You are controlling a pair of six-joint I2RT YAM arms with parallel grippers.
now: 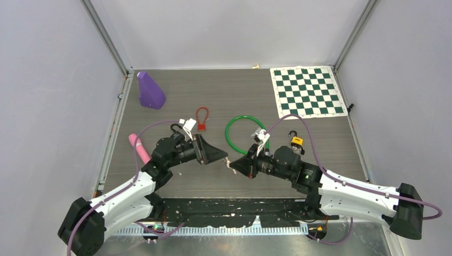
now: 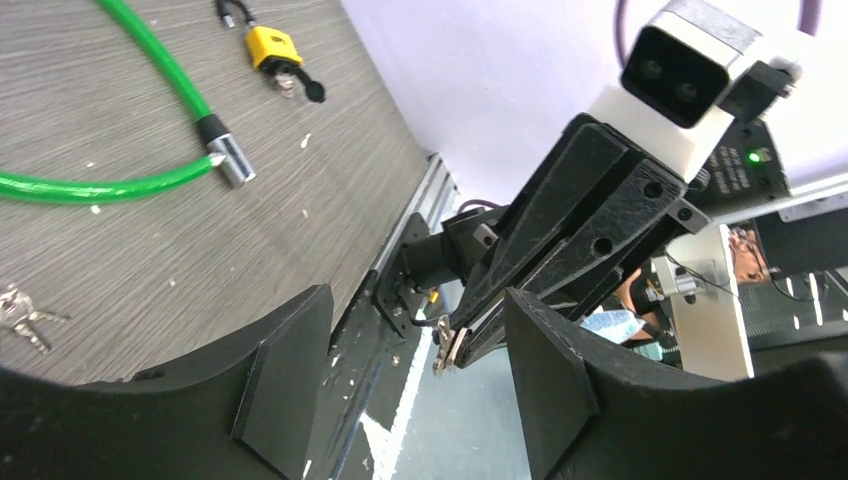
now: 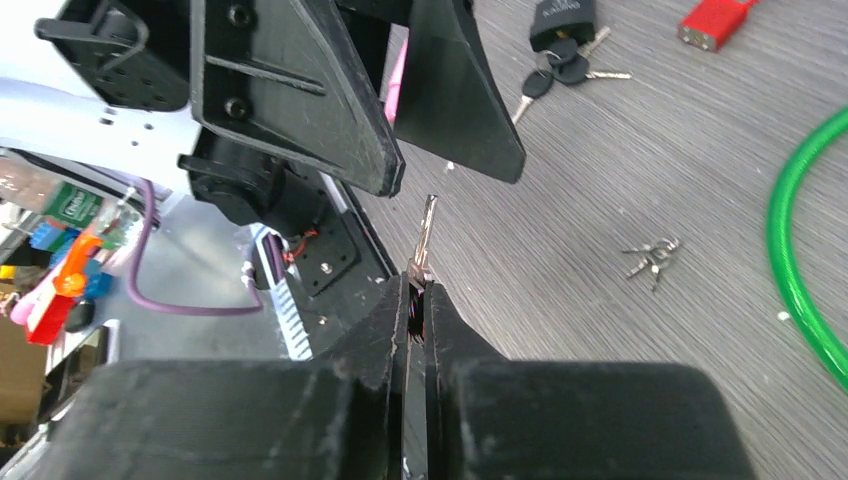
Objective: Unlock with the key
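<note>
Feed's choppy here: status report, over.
Right gripper shut on key. Left gripper open, facing its tip. Yellow padlock lies untouched on table. Nothing in the way.

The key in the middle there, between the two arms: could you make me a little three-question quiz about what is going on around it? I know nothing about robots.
1. True or false: the right fingers are shut on a key, whose blade sticks out past them.
2. What colour is the cable lock lying on the table? A) green B) blue C) white
3. Fill in: the left fingers, pointed at the key, stand ____ (open or shut).

Key: 1 true. 2 A. 3 open.
</note>
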